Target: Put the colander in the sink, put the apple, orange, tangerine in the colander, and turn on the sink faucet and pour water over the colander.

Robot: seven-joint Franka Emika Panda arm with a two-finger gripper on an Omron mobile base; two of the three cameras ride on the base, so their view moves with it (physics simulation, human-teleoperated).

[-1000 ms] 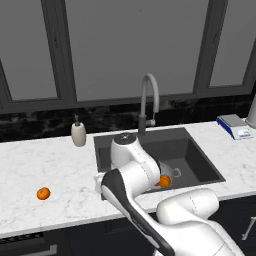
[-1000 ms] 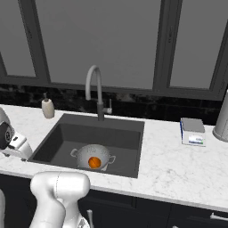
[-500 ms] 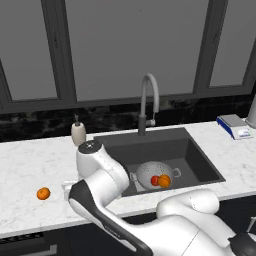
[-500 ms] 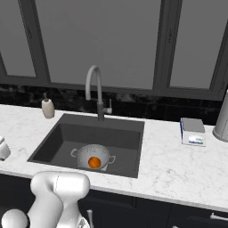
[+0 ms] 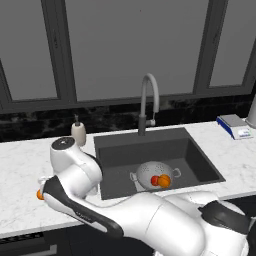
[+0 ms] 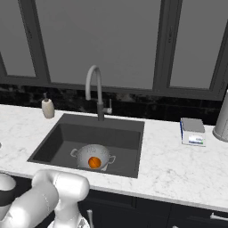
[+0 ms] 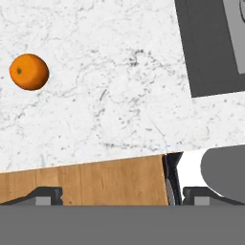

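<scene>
In the left base view the arm (image 5: pixel 80 175) covers most of the tangerine (image 5: pixel 40 194) on the table (image 5: pixel 20 170), leaving a sliver of orange at the arm's left edge. The robot's body also hides much of the table in front of the sink. The apple (image 5: pixel 155 180) and orange (image 5: pixel 164 181) overlap inside the colander (image 5: pixel 150 171); in the right base view the apple cannot be made out behind the orange (image 6: pixel 94 163). The scale (image 5: pixel 235 126) on the far right is too small to read. In the hand view the sink (image 7: pixel 210 48) is cut off by the top and right edges.
</scene>
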